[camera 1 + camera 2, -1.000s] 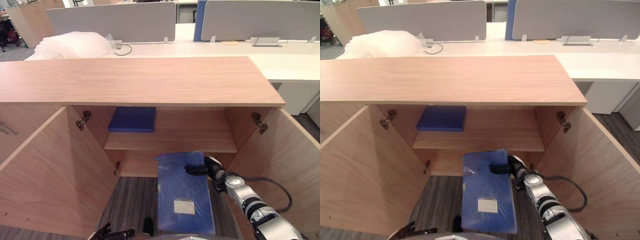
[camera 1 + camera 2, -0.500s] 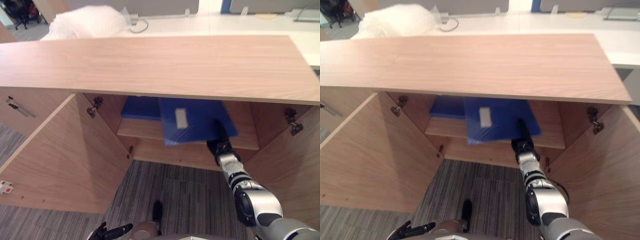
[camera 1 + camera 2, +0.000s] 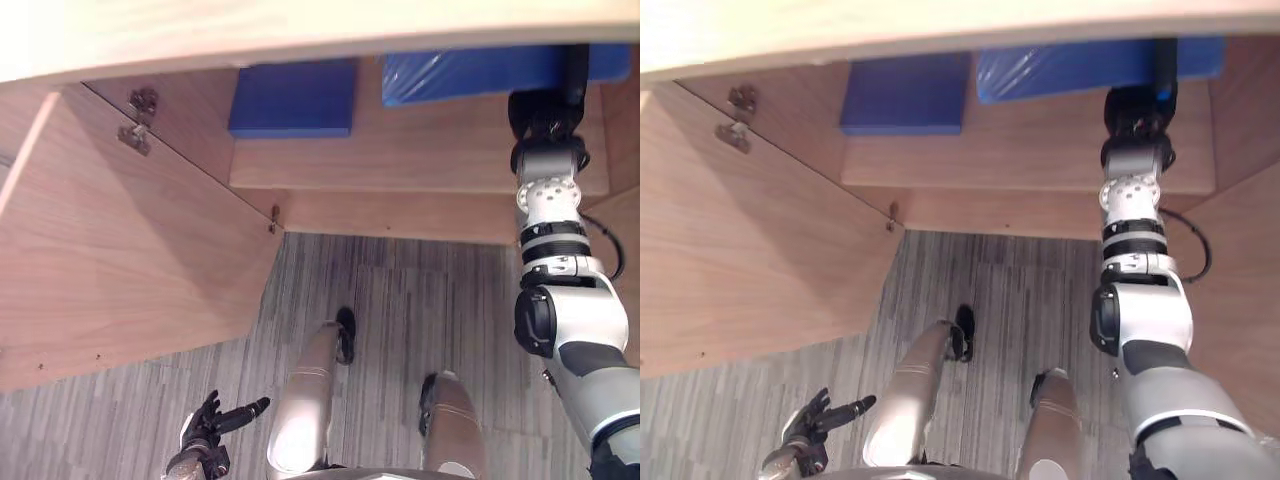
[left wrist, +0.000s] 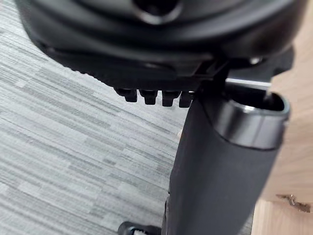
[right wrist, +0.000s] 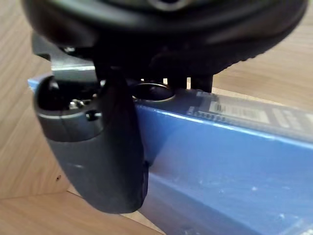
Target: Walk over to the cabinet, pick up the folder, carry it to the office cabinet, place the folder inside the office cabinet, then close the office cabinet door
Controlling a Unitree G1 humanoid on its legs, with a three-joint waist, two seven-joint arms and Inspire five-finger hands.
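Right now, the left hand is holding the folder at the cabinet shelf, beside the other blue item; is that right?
Not quite: it is the right hand that holds the folder at the cabinet shelf, beside the other blue item, as the left eye view shows. The left hand hangs low over the floor, holding nothing.

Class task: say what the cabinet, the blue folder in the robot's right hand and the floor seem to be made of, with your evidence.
Cabinet: wood-look board, likely laminate; matte, with even, printed-looking grain.
Folder in the right hand: probably plastic-covered; blue and glossy, with pale glints and creases.
Floor: seemingly carpet; dull grey, with fine woven stripes.
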